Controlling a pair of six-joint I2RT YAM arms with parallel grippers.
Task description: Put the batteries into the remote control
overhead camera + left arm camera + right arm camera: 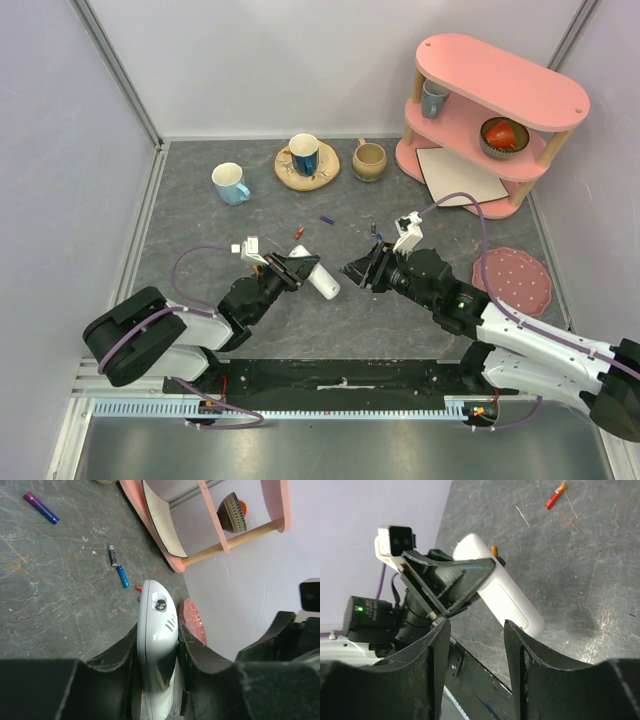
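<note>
My left gripper [290, 268] is shut on the white remote control [318, 277], holding it by its long edges well above the table. The remote [155, 645] sits between the black pads with its rounded end pointing away. My right gripper [360, 272] faces that end from the right. It [475, 645] is open with nothing between the fingers, a little short of the remote [507, 595]. Loose batteries lie on the table beyond: a red one [298, 232], a blue-purple one [327, 219], and a dark grey one [112, 555] next to a blue one [122, 576].
At the back stand a light blue mug [231, 183], a blue cup on a saucer [305, 155] and a beige mug [368, 160]. A pink two-tier shelf [500, 110] fills the back right corner. A pink dotted plate [512, 282] lies behind my right arm.
</note>
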